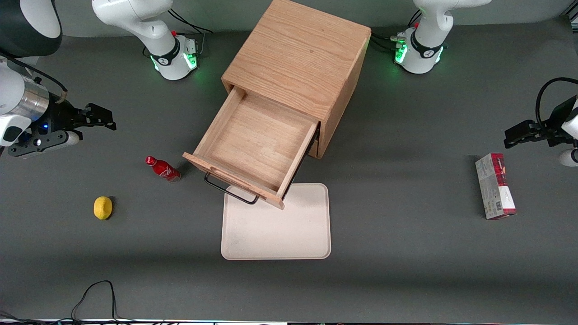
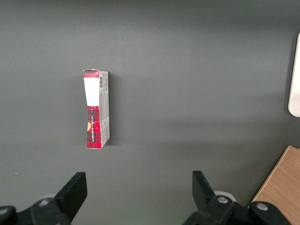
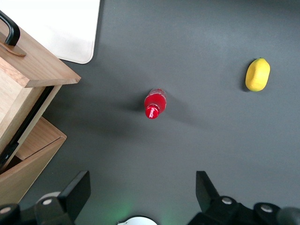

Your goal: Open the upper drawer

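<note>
The upper drawer (image 1: pixel 257 140) of the oak cabinet (image 1: pixel 298 58) stands pulled far out, and its bare wooden floor shows with nothing in it. Its thin black wire handle (image 1: pixel 228 189) hangs over the edge of a tray. In the right wrist view a corner of the drawer front (image 3: pixel 33 65) and one end of the handle (image 3: pixel 11 30) show. My right gripper (image 1: pixel 106 118) hovers above the table toward the working arm's end, well apart from the drawer. It is open (image 3: pixel 143 187) with nothing between its fingers.
A red bottle (image 1: pixel 162 169) (image 3: pixel 154 104) stands beside the drawer front, between it and my gripper. A yellow lemon (image 1: pixel 103 207) (image 3: pixel 258 75) lies nearer the front camera. A cream tray (image 1: pixel 275 225) lies in front of the drawer. A red-and-grey box (image 1: pixel 495 186) (image 2: pixel 96 108) lies toward the parked arm's end.
</note>
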`<state>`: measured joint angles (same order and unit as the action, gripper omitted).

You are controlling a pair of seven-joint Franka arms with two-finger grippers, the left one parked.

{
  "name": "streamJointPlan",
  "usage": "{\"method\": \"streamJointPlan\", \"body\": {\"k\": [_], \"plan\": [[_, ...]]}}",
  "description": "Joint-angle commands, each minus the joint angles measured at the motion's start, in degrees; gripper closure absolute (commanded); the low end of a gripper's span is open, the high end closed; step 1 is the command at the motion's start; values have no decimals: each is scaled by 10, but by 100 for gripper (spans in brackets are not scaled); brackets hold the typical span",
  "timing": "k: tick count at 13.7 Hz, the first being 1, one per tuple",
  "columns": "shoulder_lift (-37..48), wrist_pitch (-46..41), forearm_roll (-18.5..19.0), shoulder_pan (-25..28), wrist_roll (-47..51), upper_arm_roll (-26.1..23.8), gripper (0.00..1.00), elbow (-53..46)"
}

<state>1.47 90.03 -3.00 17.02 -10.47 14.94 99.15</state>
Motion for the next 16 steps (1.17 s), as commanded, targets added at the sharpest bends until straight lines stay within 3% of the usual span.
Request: {"method": "streamJointPlan", "body": {"k": [1,4,5,9,16], "plan": [[10,2,5,-28,16,-5,0,0],[17,4,5,-149,19,-147,0,0],[26,9,7,-163,20,-166,0,8],[32,36,5,-161,77,-170,0,12],[27,28,11,-153,78,-170,0,6]]}}
